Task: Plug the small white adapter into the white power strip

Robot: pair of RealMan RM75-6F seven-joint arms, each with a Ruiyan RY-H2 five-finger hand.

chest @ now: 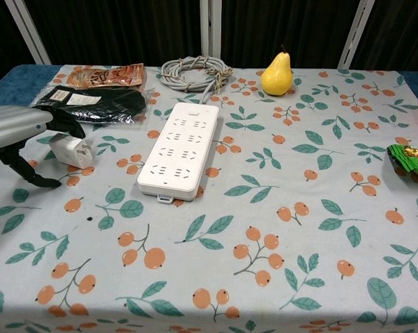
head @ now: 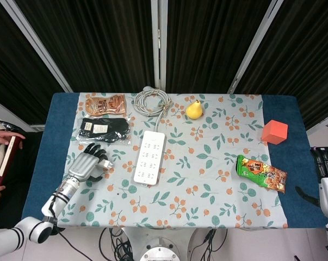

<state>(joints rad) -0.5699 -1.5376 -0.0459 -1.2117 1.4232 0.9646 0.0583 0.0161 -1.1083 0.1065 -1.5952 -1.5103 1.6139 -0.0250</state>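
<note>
No legible text on the table.
The green snack packet (head: 261, 173) carries printed lettering, the black packaged item (head: 104, 129) bears a pale label, and the brown snack bag (head: 105, 104) has printing too, but all of it is too small and blurred in both views to make out.

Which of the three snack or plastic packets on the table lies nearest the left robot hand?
The black packet, just beyond the left robot hand. The brown packet lies farther back, and the green one is across the table.
</note>
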